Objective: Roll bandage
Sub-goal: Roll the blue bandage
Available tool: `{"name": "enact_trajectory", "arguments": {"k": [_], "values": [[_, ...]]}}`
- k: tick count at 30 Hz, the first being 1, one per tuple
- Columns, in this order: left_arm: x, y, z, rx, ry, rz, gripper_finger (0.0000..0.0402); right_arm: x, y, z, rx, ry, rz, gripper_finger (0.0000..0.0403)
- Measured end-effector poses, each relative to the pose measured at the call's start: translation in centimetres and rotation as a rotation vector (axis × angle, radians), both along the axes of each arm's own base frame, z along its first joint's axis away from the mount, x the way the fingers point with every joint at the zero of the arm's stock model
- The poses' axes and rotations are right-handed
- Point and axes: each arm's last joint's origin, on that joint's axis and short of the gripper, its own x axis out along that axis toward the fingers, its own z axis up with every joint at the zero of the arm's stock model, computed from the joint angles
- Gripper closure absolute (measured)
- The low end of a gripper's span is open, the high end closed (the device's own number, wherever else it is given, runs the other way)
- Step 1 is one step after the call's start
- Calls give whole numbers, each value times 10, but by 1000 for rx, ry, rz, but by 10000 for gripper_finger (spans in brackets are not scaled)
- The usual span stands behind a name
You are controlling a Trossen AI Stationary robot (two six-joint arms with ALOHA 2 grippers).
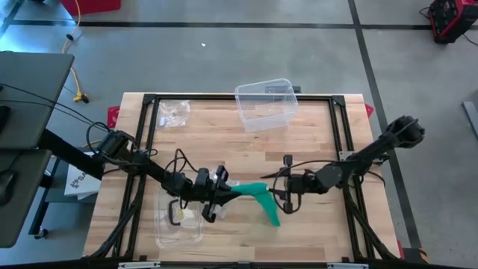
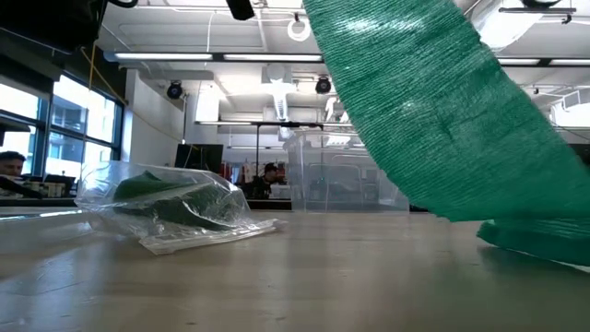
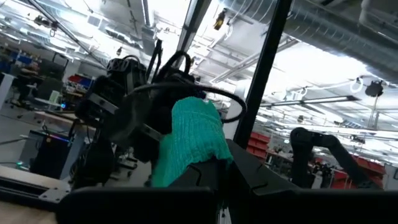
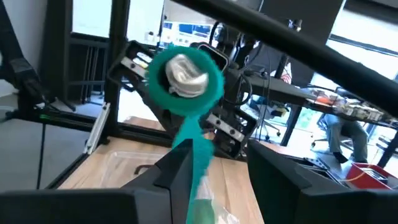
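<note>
**Both arms met over the green bandage**

Above the wooden table point(image 1: 314, 134), the left gripper point(image 1: 218, 190) reached inward, clenched on the bandage roll point(image 4: 185, 73). The right gripper point(image 1: 278, 188) faced it, fingers partly open at the bandage's loose strip point(image 1: 263, 196) trailing near the table's front.

Surface point(image 1: 314, 149): light wood planks, bordered by a black metal frame point(image 1: 224, 98), occupying the middle of the high view.
Clear plastic container point(image 1: 266, 104): open, resting at upper centre, overlapping the frame's far bar.
Small clear plastic wrapper point(image 1: 173, 112): crumpled, lying at upper left.
Clear plastic bag point(image 1: 178, 220): lying at lower left; green contents visible inside from the low view.
Green bandage tail point(image 1: 270, 211): loose end lying on the wood at lower centre.
</note>
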Motion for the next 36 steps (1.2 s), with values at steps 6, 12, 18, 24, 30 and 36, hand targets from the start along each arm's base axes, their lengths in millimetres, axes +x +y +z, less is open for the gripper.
{"name": "enact_trajectory", "arguments": {"k": [6,12,18,24,30,36], "values": [[0,-1,0,-12,-3,-36,401,7,-5,-6,-45,26,-53,318],[3,-2,-7,-88,80,-85,401,5,-9,1,-126,-21,-223,392],[5,-5,-16,-205,185,-126,401,-14,-7,21,-242,-28,-420,402],[6,-5,-21,-259,239,-91,401,-50,6,46,-338,-35,-448,402],[10,2,-23,-297,253,-62,401,-69,19,58,-328,-133,-253,403],[16,13,-32,-315,338,26,401,-69,24,58,-324,-181,-129,403]]}}
